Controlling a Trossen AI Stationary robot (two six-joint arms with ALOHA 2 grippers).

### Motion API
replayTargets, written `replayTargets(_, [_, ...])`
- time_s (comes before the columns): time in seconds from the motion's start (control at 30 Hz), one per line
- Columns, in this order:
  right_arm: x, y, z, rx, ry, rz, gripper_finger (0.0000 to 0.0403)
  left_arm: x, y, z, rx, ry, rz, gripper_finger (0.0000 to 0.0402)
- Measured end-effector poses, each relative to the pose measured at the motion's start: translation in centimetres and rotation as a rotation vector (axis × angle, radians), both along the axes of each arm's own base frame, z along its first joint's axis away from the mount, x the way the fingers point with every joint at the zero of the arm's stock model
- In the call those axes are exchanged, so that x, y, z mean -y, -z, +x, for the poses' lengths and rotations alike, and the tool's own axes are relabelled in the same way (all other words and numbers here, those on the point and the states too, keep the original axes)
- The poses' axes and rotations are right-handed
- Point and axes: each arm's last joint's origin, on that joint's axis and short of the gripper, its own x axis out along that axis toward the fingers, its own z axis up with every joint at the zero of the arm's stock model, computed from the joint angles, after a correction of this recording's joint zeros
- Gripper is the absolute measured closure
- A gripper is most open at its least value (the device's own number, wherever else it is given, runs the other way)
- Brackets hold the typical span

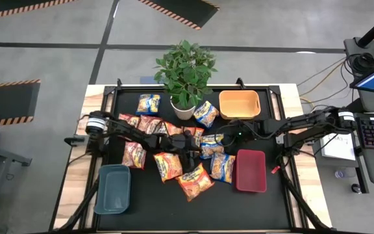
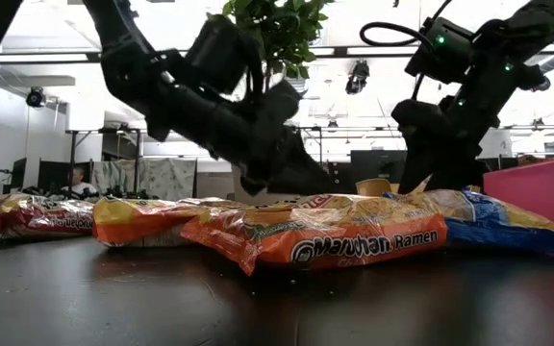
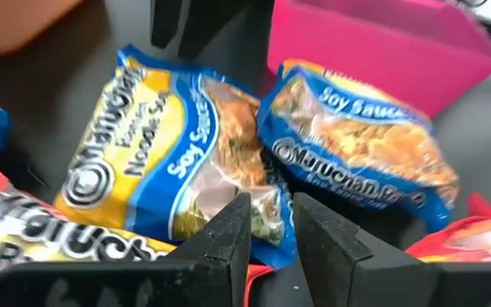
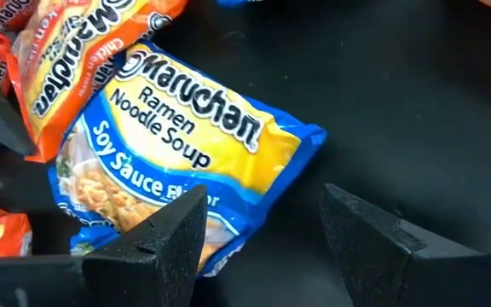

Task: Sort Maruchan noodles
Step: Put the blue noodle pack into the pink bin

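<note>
**Q:** Why are both arms crowded over the middle of the table?

**A:** The Maruchan noodles (image 1: 193,159) lie heaped there in a loose, overlapping spread, and three bins ring the heap: an orange bin (image 1: 239,104), a red bin (image 1: 250,171) and a grey-blue bin (image 1: 113,188). The colours suggest one flavour per bin, so each arm seems to be reaching in for a packet.

**Q:** What has the left gripper (image 3: 269,223) got?

**A:** Its fingers stand nearly closed over the edge of a blue-and-yellow soy sauce packet (image 3: 173,153). Whether they pinch it, I cannot tell. A second blue packet (image 3: 361,149) lies just beyond, beside the red bin.

**Q:** And the right gripper (image 4: 267,226)?

**A:** Wide open, empty, poised over the same soy sauce packet (image 4: 186,145) lying flat, with orange packets (image 4: 66,51) overlapping it on the far side.
</note>
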Motion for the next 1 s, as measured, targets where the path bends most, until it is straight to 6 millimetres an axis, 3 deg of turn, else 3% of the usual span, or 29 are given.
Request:
replayTargets(0.37, [0.6, 0.8, -0.3, 0.058, 0.043, 0.003, 0.0186, -0.1, 2.1, 0.6, -0.052, -0.042, -0.005, 0.0327])
replayTargets(0.63, [0.6, 0.5, 0.0, 0.106, 0.035, -0.008, 0.0186, -0.3, 2.5, 0.4, -0.091, -0.111, 0.027, 0.0327])
replayTargets(1.0, [0.6, 1.6, -0.2, 0.175, 0.041, -0.011, 0.0186, -0.4, 2.6, 0.3, -0.098, -0.134, 0.037, 0.0327])
